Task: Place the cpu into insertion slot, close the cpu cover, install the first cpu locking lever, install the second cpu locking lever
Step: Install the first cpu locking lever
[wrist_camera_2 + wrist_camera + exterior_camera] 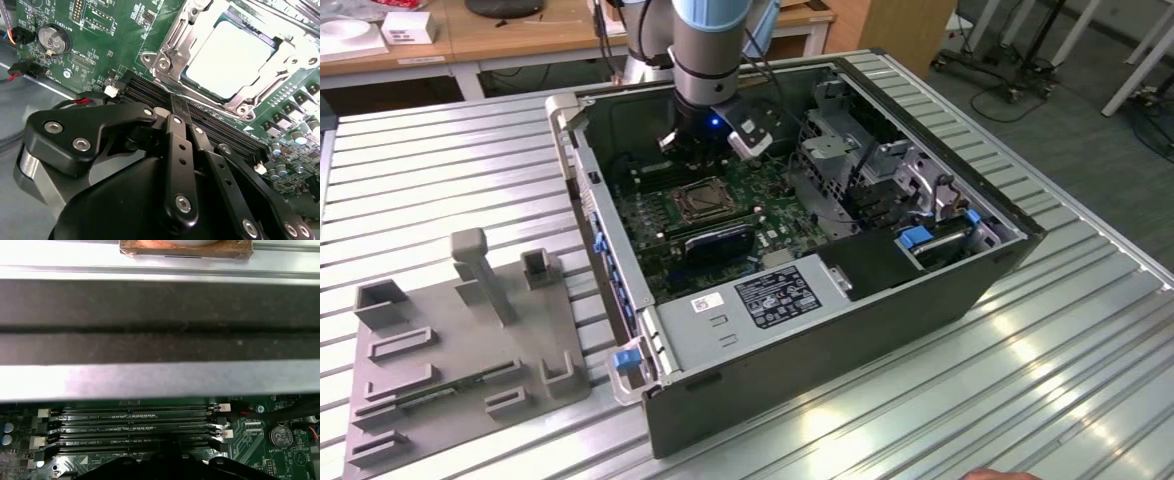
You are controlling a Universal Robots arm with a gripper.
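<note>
The cpu (227, 55), a pale silvery square, lies in the insertion slot (700, 203) on the green motherboard. The cpu cover (172, 42), a silvery metal frame, lies flat around it. My gripper (176, 106) is black, with both fingers pressed together and nothing visible between them. Its tip is at the socket's edge beside the long black memory slots (150, 92). In the exterior view the gripper (696, 165) is inside the open computer case, just behind the socket. In the first wrist view the gripper (170, 452) sits at the row of memory slots (130, 427).
The case's grey power supply box (767, 300) lies at the near end and drive cages (854, 160) on the exterior view's right. A case wall (160, 340) rises close behind the memory slots. A grey fixture plate (454, 340) rests on the slatted table. A coin battery (52, 40) sits on the board.
</note>
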